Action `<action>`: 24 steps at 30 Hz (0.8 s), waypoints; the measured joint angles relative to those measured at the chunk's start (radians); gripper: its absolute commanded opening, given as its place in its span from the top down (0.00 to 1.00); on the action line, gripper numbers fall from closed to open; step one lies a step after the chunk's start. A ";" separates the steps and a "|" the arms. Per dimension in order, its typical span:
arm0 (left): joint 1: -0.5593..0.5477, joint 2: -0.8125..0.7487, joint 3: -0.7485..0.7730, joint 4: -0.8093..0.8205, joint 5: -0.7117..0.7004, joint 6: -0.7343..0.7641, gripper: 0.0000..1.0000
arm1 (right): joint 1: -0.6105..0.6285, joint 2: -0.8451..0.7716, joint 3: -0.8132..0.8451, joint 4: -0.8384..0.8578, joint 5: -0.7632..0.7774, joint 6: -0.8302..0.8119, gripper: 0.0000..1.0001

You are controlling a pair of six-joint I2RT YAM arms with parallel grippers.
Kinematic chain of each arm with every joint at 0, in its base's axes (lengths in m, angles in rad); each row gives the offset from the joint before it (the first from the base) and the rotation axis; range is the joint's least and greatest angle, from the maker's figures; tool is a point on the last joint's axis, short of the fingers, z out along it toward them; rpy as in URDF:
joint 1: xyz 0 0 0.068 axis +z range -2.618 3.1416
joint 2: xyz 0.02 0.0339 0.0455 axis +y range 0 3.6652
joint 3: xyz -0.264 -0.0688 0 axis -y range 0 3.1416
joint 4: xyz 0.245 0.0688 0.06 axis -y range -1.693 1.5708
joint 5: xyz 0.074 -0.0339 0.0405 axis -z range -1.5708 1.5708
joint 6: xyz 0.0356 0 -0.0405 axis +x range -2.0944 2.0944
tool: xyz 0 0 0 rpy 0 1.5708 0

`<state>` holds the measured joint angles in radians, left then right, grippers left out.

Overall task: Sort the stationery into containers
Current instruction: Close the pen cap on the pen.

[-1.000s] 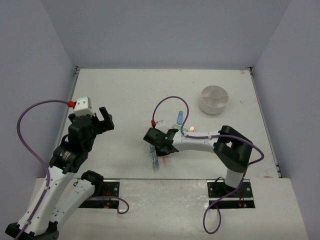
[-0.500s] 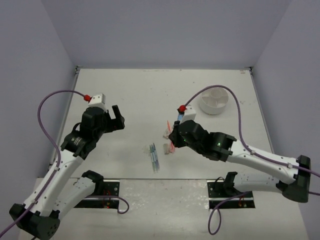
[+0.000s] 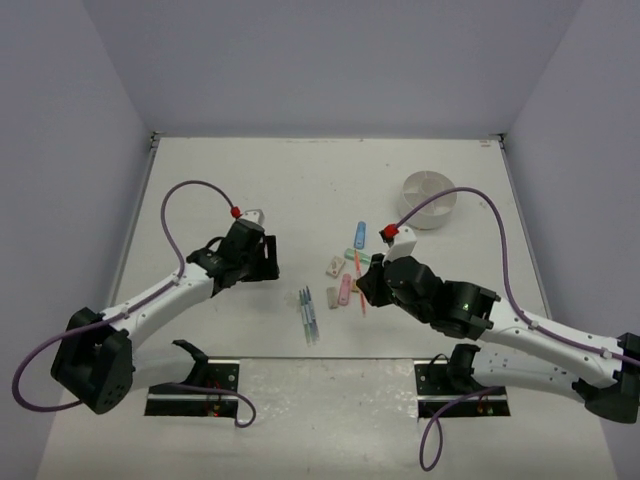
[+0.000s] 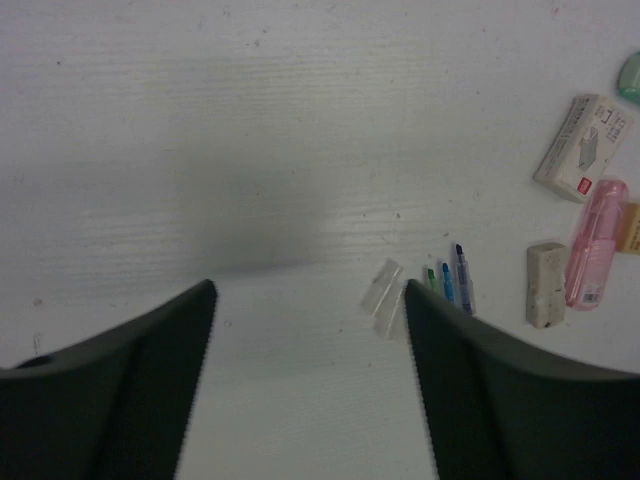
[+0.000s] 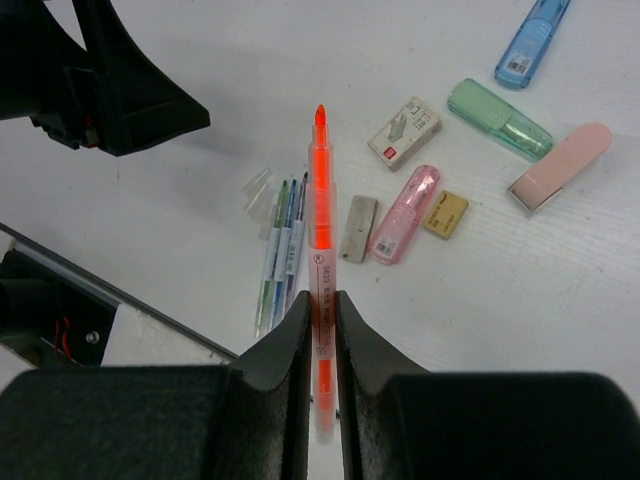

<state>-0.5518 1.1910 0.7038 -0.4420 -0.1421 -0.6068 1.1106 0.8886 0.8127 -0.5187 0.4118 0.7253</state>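
My right gripper [image 5: 321, 300] is shut on an orange-red pen [image 5: 320, 190], which sticks out forward above the table; in the top view the right gripper [image 3: 362, 285] hovers by the scattered stationery. Three bluish pens [image 3: 308, 315] lie side by side, seen as pens [image 5: 283, 245] under the held one. Small blocks lie close by: a white boxed eraser [image 5: 404, 132], a green one [image 5: 497, 118], a blue one [image 5: 532, 40], a pink one [image 5: 404, 213] and a tan one [image 5: 444, 213]. The white round container [image 3: 420, 178] stands at the back right. My left gripper [image 4: 310, 290] is open over bare table, left of the pens [image 4: 447, 280].
Two clear pen caps [image 4: 383, 295] lie beside the pen tips. A grey eraser [image 4: 546, 283] and a pale pink block [image 5: 558, 165] sit among the blocks. The right arm's purple cable [image 3: 470, 195] arcs over the container. Walls close the table on three sides.
My right arm has come up off the pen group with the orange-red pen in its jaws and shifted right. The left arm swung right and down towards the pens, its jaws narrowing a little.
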 measured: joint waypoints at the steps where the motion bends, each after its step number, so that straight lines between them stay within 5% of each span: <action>1: -0.010 0.025 -0.001 0.009 0.001 -0.003 0.48 | 0.000 0.006 0.000 0.001 0.002 0.001 1.00; 3: -0.031 0.085 0.000 0.039 0.013 0.001 0.59 | 0.000 0.022 0.000 0.001 0.007 0.003 1.00; 24: -0.142 0.238 0.049 0.075 0.038 0.052 0.71 | -0.001 0.070 -0.030 0.000 0.016 0.019 1.00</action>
<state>-0.6939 1.4292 0.7526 -0.3665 -0.1045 -0.5546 1.1095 0.9583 0.7826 -0.5190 0.4282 0.7443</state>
